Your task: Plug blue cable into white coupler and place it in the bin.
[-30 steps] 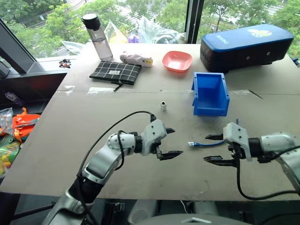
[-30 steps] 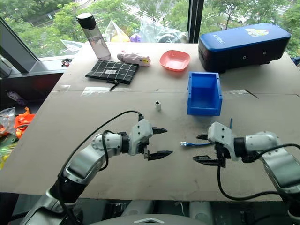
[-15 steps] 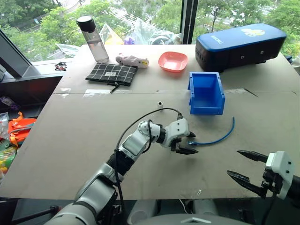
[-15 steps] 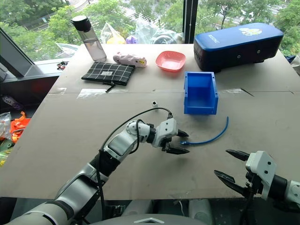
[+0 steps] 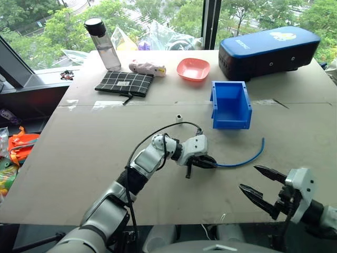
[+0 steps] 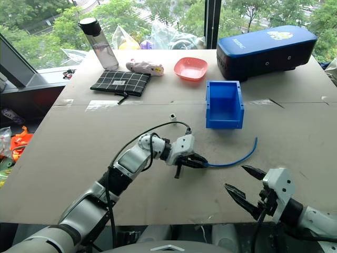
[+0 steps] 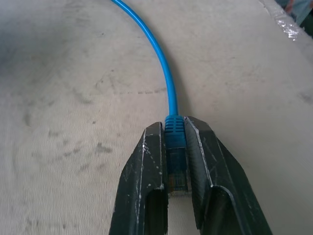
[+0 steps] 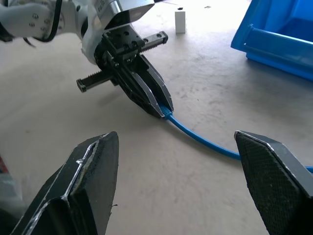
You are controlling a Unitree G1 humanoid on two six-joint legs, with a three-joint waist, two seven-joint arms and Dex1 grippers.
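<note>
1. Blue cable (image 5: 243,160) is clamped at its plug end by the left gripper (image 7: 175,161) on the table (image 5: 79,153).
2. Right gripper (image 8: 178,186) is held wide apart, empty, nearby.
3. White coupler (image 5: 179,117) is seen beside the bin (image 5: 231,105).

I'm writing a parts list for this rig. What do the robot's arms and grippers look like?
Both arms are built of rounded silver-grey segments with black joints. Each ends in a white, boxy wrist block carrying a gripper with two black, tapered, pointed fingers. A thin black cable loops loosely along the left arm to the left gripper; another black cable hangs by the right gripper. The right gripper's finger pads are finely textured.
</note>
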